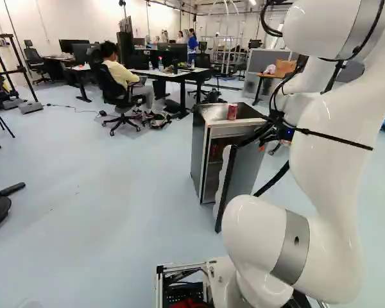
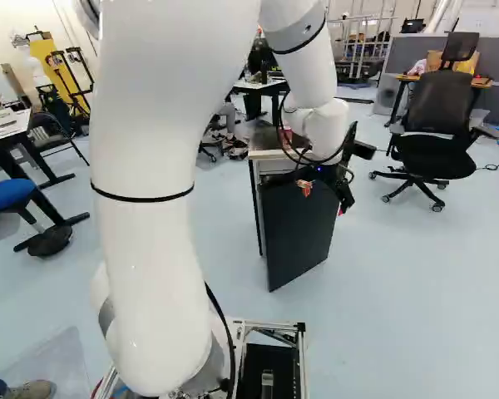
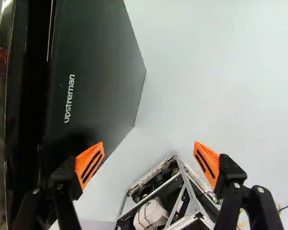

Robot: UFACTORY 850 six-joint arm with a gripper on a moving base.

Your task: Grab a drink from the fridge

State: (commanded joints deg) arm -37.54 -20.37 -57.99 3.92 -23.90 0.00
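Pale floor (image 1: 102, 212) spreads around the small fridge (image 1: 197, 147), whose door (image 2: 298, 229) stands part open; taking straight ahead of the base as twelve o'clock, the door's free edge reaches back toward about seven from what looks like its hinge side. Red shapes (image 1: 213, 151), probably the drinks, show dimly inside through the gap in the left base view, too small to tell one from another. Another red can (image 1: 232, 112) stands upright on the fridge top.

What matters most is that the gripper (image 3: 149, 164) is on the outer side of the door, with the drinks inside at roughly ten o'clock from it and the door panel in the way. Its two orange-padded fingers are spread wide with nothing between them, pointing mostly down toward the floor. One orange pad (image 3: 90, 165) overlaps the door's outer face in the wrist view; whether it touches, I cannot tell.

Opening the door wider looks like the step in hand, and the grab itself is still ahead. I would bring the gripper round the free edge, by seven o'clock, to the inner side and swing the panel out toward four; cutting straight across to ten would likely push the door shut
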